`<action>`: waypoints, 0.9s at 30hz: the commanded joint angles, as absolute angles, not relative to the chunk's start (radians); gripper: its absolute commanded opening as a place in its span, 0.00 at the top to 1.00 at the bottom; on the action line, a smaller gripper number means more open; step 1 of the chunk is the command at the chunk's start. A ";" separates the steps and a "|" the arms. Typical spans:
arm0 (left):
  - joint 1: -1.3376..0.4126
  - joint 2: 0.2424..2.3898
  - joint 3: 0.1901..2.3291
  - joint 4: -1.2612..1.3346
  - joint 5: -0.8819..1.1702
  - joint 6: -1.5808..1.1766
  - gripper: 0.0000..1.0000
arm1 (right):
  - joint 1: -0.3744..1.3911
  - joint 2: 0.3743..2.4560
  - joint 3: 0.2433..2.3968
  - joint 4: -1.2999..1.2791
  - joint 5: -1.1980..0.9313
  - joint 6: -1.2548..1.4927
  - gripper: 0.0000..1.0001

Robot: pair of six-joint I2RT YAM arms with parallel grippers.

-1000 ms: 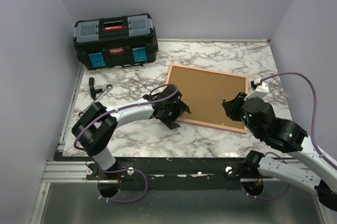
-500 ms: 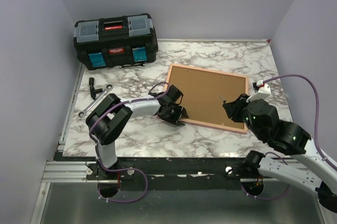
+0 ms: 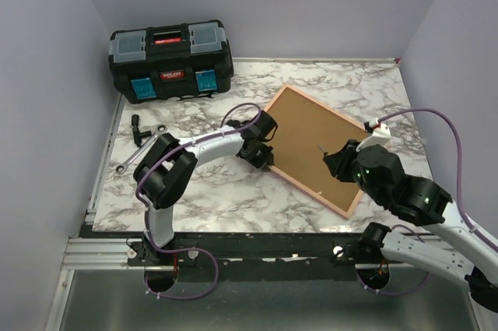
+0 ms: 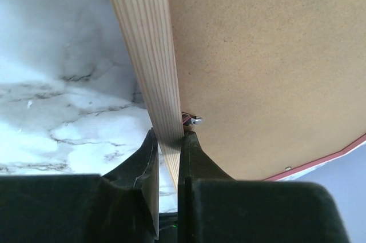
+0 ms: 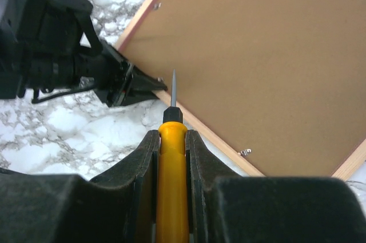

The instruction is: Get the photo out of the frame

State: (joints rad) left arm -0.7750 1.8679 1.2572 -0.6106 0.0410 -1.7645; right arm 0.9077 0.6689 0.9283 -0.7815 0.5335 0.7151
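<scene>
The frame lies face down on the marble table, turned at an angle, its brown backing board facing up. The photo is hidden beneath the backing. My left gripper is shut on the frame's near rail; in the left wrist view the jaws pinch the pale wooden rail beside a small metal clip. My right gripper is shut on a yellow-handled screwdriver, whose thin blade points over the frame's brown backing board.
A black toolbox stands at the back left. A wrench and a small black tool lie left of the left arm. Another metal clip sits on the backing's near edge. Purple walls close in the table.
My left gripper has shut on the frame's near rail, and the frame has swung clockwise on the table into a diagonal position. The right gripper has stayed almost still with the screwdriver.
</scene>
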 commanded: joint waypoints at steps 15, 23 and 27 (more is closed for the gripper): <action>-0.574 2.107 1.752 -0.832 0.000 -0.710 1.00 | 0.902 0.866 0.861 -0.672 0.385 0.773 0.99; -0.506 2.242 1.924 -0.909 0.100 -0.532 1.00 | 0.902 1.012 0.857 -0.599 0.354 0.745 0.99; -0.481 2.251 1.962 -0.908 0.132 -0.473 0.93 | 0.902 1.095 0.847 -0.525 0.317 0.708 0.99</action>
